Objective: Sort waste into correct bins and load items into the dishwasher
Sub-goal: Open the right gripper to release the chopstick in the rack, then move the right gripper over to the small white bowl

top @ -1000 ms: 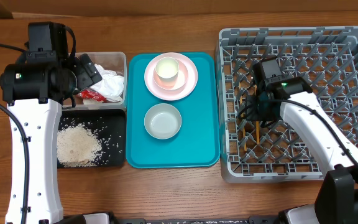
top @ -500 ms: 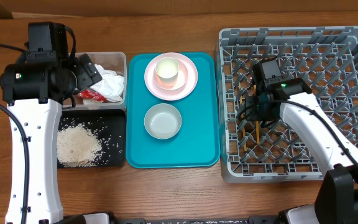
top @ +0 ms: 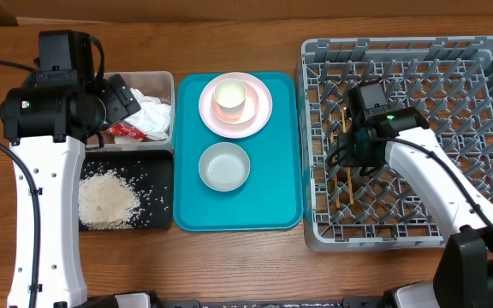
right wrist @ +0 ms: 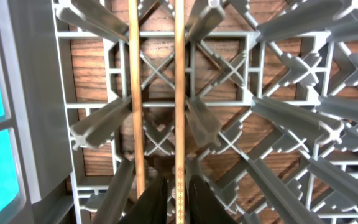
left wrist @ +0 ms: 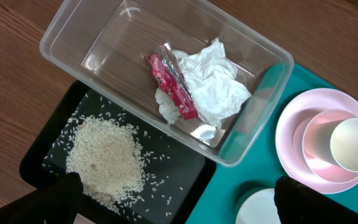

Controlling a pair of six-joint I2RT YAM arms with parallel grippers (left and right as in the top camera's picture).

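Two wooden chopsticks point(right wrist: 179, 93) lie side by side on the grid of the grey dishwasher rack point(top: 486, 60). My right gripper point(right wrist: 179, 193) straddles one of them, narrowly open, with a thin gap on each side of the stick. The other chopstick point(right wrist: 134, 93) lies just left of the fingers. My left gripper point(left wrist: 179, 199) hangs wide open and empty above the bins. The clear tub point(left wrist: 73, 37) holds white tissue point(left wrist: 213, 81) and a red wrapper point(left wrist: 173, 87). Rice point(left wrist: 104, 155) is heaped in the black tray point(left wrist: 185, 180). The pink plate point(top: 264, 107) carries a white cup point(top: 229, 96).
A flat teal tray point(top: 272, 205) sits between the bins and the rack, bearing the plate and a whitish bowl point(top: 224, 166). Upright pegs point(right wrist: 98, 121) crowd the rack around my right fingers. Bare wooden table point(top: 229, 34) surrounds everything.
My right jaws have parted slightly from the chopstick, and in the overhead view the sticks now show as a longer line on the rack grid. The left arm has not moved.
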